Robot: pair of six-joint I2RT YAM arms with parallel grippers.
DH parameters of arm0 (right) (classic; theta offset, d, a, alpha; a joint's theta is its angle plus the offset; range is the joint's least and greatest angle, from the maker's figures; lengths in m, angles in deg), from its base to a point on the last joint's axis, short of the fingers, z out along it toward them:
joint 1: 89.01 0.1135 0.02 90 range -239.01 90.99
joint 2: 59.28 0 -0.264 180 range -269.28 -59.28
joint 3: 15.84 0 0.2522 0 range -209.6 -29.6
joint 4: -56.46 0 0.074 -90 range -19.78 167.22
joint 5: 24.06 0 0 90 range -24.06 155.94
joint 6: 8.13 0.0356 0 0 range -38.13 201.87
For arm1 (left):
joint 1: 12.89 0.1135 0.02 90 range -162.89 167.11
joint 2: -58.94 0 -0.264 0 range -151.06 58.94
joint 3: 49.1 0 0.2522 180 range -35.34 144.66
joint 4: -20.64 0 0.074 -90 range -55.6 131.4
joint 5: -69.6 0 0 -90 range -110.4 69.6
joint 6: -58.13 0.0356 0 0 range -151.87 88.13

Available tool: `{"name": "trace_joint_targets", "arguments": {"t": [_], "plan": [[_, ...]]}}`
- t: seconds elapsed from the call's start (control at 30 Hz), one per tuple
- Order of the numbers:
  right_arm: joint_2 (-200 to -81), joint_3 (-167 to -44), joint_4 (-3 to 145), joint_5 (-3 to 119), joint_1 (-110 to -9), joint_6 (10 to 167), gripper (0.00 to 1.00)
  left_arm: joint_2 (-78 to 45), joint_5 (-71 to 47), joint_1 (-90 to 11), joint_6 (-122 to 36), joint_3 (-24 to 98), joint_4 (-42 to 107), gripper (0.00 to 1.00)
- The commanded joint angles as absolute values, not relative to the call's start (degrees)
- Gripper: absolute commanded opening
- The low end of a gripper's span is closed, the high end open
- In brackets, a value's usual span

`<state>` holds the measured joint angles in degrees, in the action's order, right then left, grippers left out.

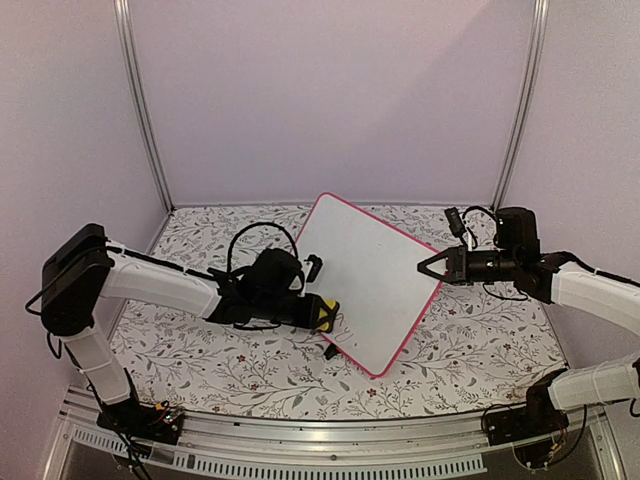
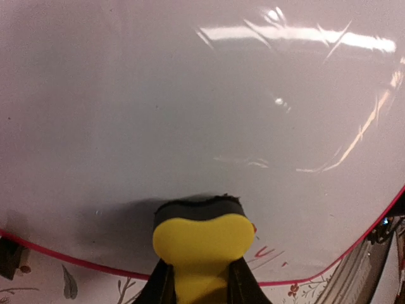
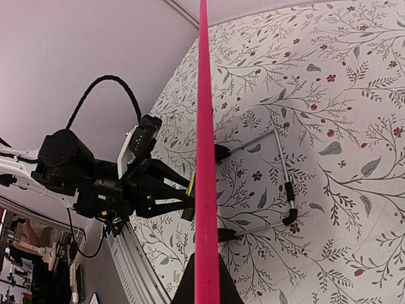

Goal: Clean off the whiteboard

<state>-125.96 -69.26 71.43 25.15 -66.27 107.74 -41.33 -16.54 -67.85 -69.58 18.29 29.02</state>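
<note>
The whiteboard point(image 1: 372, 272) stands tilted on the table, glossy white with a thin pink-red frame. My left gripper point(image 1: 318, 312) is shut on a yellow eraser point(image 1: 327, 314), whose black felt presses on the board's lower left corner. In the left wrist view the eraser point(image 2: 201, 235) sits between the dark fingers point(image 2: 161, 285) against the whiteboard point(image 2: 190, 107). A few short red strokes point(image 2: 264, 253) show just right of it. My right gripper point(image 1: 432, 267) is shut on the board's right edge. The right wrist view shows that pink frame point(image 3: 205, 145) edge-on, running out from the gripper point(image 3: 206, 282).
A wire stand point(image 3: 281, 171) with black clip feet props the board from behind. A floral cloth point(image 1: 470, 340) covers the table. Metal posts point(image 1: 140, 105) and pale walls close the back and sides. An aluminium rail point(image 1: 330, 440) runs along the near edge.
</note>
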Motion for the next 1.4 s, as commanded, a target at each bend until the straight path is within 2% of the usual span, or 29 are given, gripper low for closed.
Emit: {"name": "trace_joint_targets", "arguments": {"t": [0.0, 0.6, 0.97, 1.37], "plan": [[-126.0, -70.2, 65.3, 23.6, -66.0, 106.9, 0.0, -42.5, -14.2, -68.2, -71.0, 14.0, 31.5, 0.0], [-126.4, -70.7, 65.6, 23.4, -66.1, 106.9, 0.0, -39.6, -14.2, -70.8, -73.2, 9.4, 30.1, 0.0], [-126.9, -70.8, 65.5, 23.2, -66.0, 107.0, 0.0, -39.4, -20.1, -70.3, -70.0, 16.3, 33.1, 0.0], [-127.1, -70.4, 65.4, 23.3, -66.0, 107.0, 0.0, -44.4, -18.0, -69.5, -70.3, 17.8, 31.8, 0.0]]}}
